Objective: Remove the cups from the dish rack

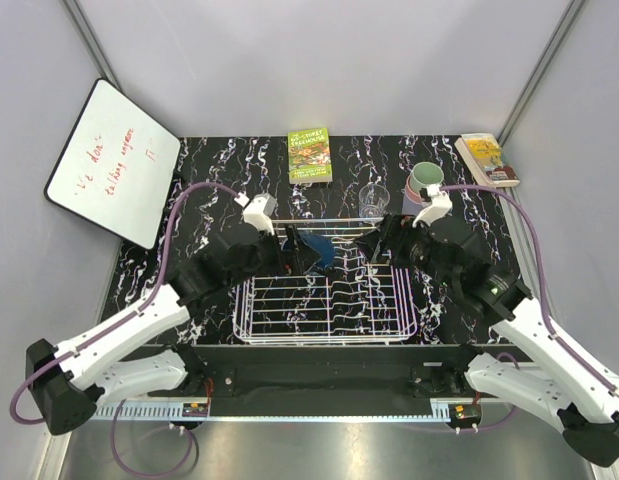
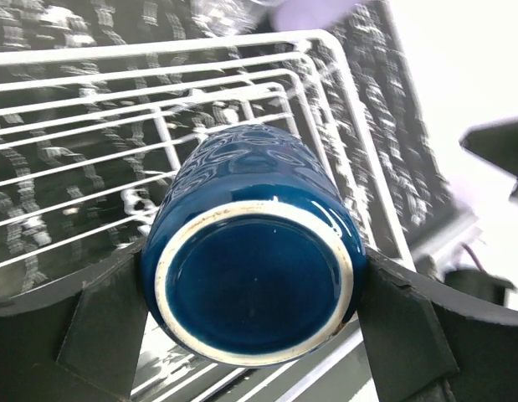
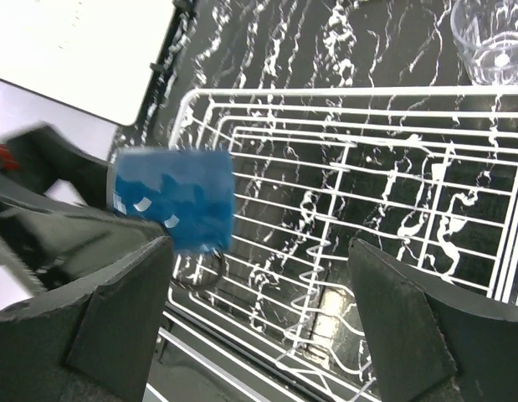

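Note:
The white wire dish rack (image 1: pixel 324 300) lies at the table's middle front. My left gripper (image 1: pixel 307 250) is shut on a dark blue cup (image 1: pixel 325 256) and holds it over the rack's far edge. In the left wrist view the cup's base (image 2: pixel 254 280) fills the space between both fingers, with the rack (image 2: pixel 83 92) beneath. My right gripper (image 1: pixel 375 246) is open and empty over the rack's far right part. The right wrist view shows the blue cup (image 3: pixel 175 199) to the left of my open right gripper (image 3: pixel 259 322), above the rack (image 3: pixel 367 180). No other cup shows in the rack.
A clear glass (image 1: pixel 374 199) stands behind the rack and shows in the right wrist view (image 3: pixel 493 38). A pale green cup (image 1: pixel 426 179) sits stacked on others at the back right. A green book (image 1: pixel 309 155), a second book (image 1: pixel 486 158) and a whiteboard (image 1: pixel 114 160) are around.

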`<action>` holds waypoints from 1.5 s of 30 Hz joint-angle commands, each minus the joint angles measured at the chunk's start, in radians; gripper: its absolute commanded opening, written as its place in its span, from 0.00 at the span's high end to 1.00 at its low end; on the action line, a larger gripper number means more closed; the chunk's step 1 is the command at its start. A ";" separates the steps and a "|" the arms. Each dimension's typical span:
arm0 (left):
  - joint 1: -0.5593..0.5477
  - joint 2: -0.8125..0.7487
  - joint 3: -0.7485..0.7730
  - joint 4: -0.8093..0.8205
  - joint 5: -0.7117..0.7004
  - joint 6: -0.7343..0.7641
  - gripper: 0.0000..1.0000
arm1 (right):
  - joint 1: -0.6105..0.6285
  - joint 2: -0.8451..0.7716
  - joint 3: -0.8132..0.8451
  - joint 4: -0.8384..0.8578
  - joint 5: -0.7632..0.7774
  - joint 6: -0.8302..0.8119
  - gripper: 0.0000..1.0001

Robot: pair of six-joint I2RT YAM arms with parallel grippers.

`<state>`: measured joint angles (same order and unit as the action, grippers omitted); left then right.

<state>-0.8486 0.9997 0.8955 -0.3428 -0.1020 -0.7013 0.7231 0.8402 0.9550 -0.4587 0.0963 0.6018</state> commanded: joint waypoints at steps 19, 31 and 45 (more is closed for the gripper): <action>0.214 0.040 -0.385 1.245 0.713 -0.389 1.00 | 0.010 -0.108 -0.122 0.285 -0.237 0.125 0.16; 0.214 0.074 -0.405 1.298 0.720 -0.421 1.00 | 0.010 -0.032 -0.148 0.491 -0.403 0.164 0.24; 0.212 0.088 -0.422 1.315 0.736 -0.438 1.00 | 0.010 0.092 -0.147 0.657 -0.517 0.231 0.91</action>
<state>-0.6312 1.1004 0.4576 0.8948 0.6296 -1.1427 0.7242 0.9150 0.7959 0.1074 -0.3695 0.8440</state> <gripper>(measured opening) 0.903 0.204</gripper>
